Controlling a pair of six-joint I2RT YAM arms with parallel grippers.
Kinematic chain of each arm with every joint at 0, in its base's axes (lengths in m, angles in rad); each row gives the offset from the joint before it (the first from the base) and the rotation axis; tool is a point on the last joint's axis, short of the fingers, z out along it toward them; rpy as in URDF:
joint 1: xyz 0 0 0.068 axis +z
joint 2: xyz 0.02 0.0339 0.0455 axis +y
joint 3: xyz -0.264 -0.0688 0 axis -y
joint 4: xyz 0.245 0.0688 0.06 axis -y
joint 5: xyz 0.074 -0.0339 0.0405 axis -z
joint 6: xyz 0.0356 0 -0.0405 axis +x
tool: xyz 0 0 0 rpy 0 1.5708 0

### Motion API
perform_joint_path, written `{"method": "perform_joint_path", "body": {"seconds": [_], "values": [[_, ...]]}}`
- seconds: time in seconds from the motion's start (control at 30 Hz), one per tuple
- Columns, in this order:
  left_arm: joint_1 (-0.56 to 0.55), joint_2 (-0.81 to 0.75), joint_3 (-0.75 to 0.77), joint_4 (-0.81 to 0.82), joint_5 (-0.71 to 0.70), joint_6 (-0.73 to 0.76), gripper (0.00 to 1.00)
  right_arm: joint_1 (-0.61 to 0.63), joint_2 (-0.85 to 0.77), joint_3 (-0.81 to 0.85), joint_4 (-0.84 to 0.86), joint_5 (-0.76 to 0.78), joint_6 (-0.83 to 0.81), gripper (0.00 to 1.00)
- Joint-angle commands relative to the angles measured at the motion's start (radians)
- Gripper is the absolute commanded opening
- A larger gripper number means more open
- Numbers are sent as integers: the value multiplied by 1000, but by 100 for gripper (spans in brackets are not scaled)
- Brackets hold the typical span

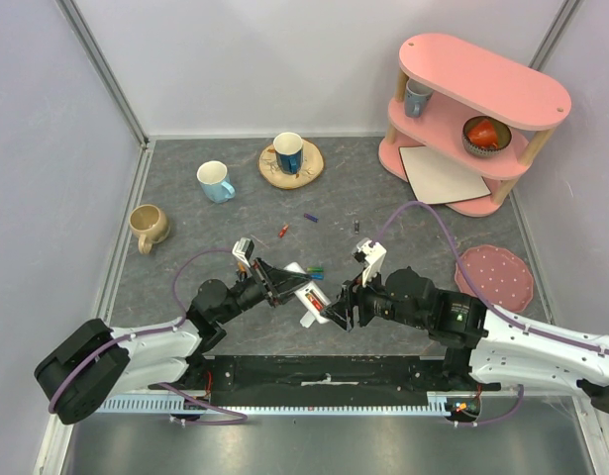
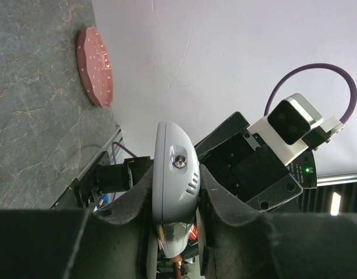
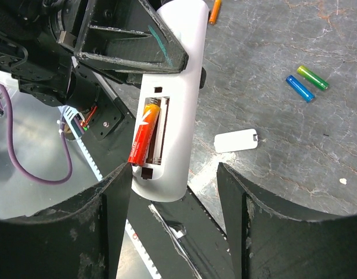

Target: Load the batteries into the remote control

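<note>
top view, left jaws: you see them clamped on the remote control (image 1: 306,302), which they hold above the desk (image 1: 175,163).
top view, right jaws: spread, at the remote control's right side; from here you cannot tell whether they touch it.
top view, loose batteries: a red battery (image 1: 282,231), a purple battery (image 1: 310,217) and a dark battery (image 1: 356,227) lie on the desk beyond the remote control; a green-blue pair (image 1: 316,273) lies just beside it.
left wrist view, left jaws: closed on both long sides of the remote control (image 2: 175,174).
right wrist view, remote control (image 3: 178,87): its battery bay is open and faces you.
right wrist view, loaded battery: a red-orange battery (image 3: 144,138) sits askew in the bay, its lower end over the bay's left rim.
right wrist view, right jaws: open, one finger (image 3: 108,226) on each side of the remote control's near end, holding nothing.
right wrist view, battery cover (image 3: 236,140): flat on the desk right of the remote control, with the blue battery (image 3: 299,88) and green battery (image 3: 313,77) farther right.
</note>
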Motion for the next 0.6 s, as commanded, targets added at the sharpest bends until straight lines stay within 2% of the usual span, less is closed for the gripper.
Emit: {"method": "perform_joint_path", "body": {"seconds": [0.0, 0.57], "values": [[4, -26, -2, 38, 25, 23, 2, -12, 13, 17, 28, -10, -6, 67], [3, 0, 4, 122, 79, 58, 2, -38, 61, 34, 33, -60, -6, 66]]}}
